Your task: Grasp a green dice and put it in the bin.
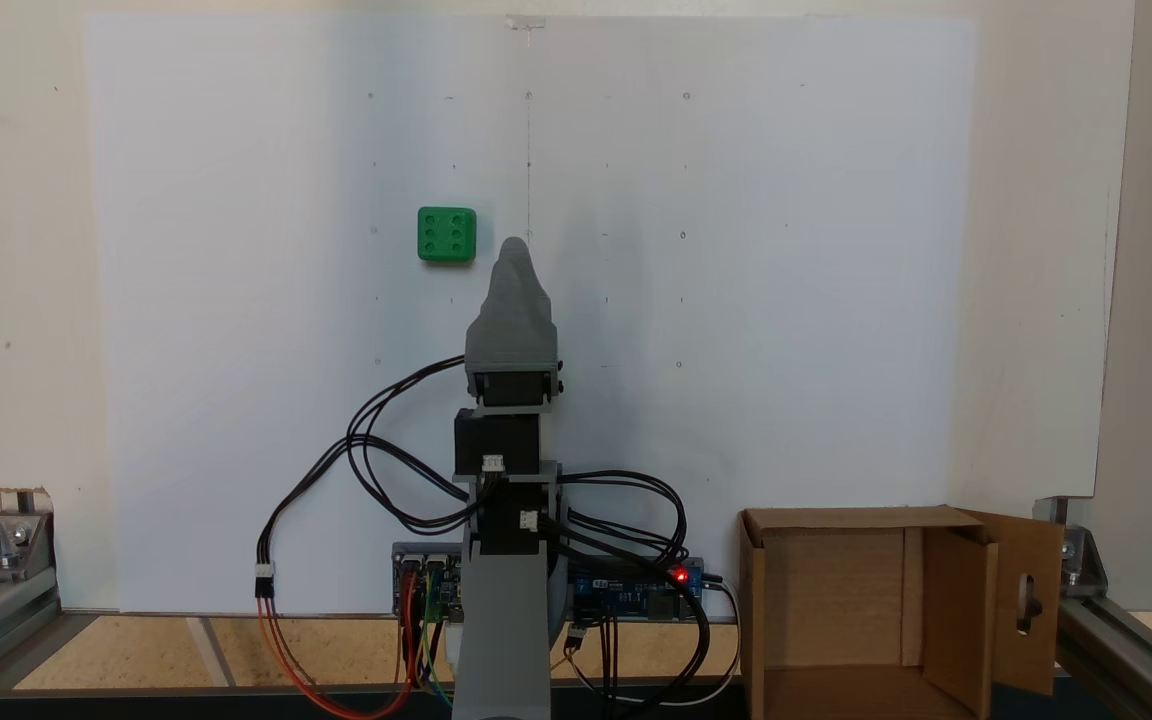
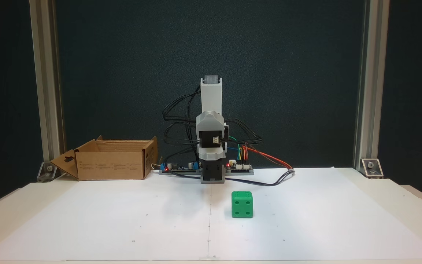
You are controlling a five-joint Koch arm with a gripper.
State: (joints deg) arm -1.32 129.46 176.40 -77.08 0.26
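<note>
The green dice [image 1: 446, 235] [image 2: 242, 204] sits alone on the white sheet, six pips facing up in the view from above. My gripper [image 1: 513, 248] is a grey pointed shape on the folded arm [image 2: 211, 95]. Its tip hangs just right of the dice and a little nearer the base, without touching it. The jaws lie one over the other, so I cannot tell open from shut. The bin [image 1: 956, 590] [image 2: 110, 165], a brown cardboard box with flaps up, stands beside the arm's base. Nothing shows inside it.
A white paper sheet [image 1: 786, 300] covers the table. Circuit boards and looping cables [image 1: 626, 585] lie around the arm's base. Aluminium frame posts [image 2: 365, 91] stand at the table's corners. One bin flap with a slot cut-out [image 1: 1028, 600] hangs outward.
</note>
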